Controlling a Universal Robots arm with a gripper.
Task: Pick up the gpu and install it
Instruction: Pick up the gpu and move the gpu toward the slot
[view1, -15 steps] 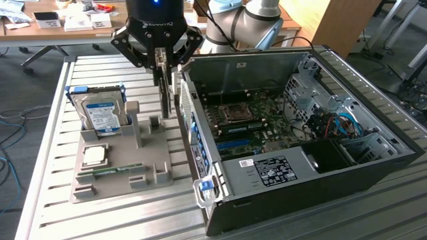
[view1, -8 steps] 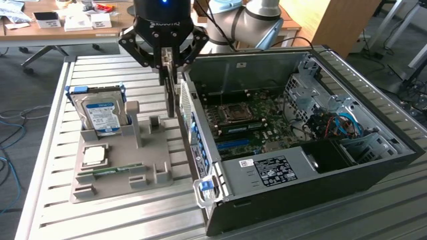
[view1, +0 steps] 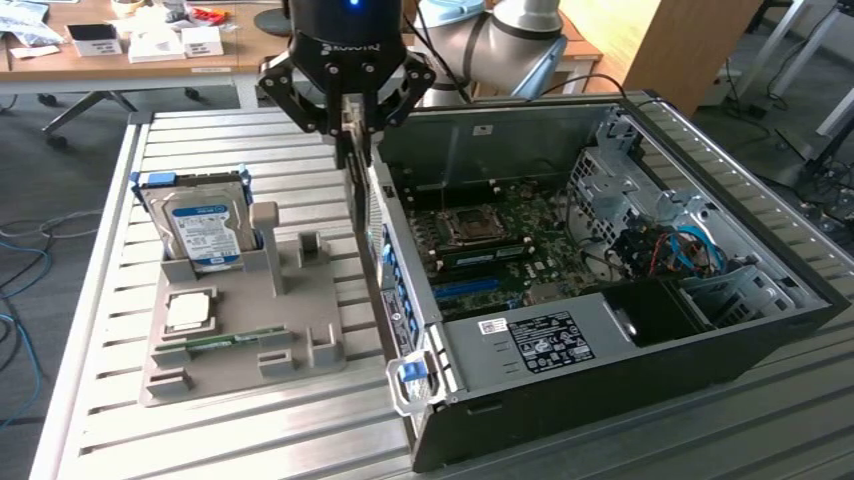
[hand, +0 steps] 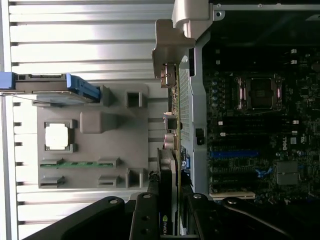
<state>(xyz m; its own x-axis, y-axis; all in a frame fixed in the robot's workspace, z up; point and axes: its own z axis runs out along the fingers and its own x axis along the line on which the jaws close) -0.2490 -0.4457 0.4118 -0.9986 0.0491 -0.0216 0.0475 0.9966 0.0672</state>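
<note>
The gripper (view1: 350, 128), clamped on the gpu (hand: 172, 150), carries it edge-on, long axis pointing away from the fingers, just outside the computer case (view1: 754, 300) wall; the motherboard (view1: 501, 245) lies beyond that wall.

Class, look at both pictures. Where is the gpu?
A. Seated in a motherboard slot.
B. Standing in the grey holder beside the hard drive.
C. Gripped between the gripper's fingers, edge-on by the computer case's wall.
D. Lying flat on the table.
C: the gripper clamps the gpu upright between its fingers, close beside the case wall.
</note>
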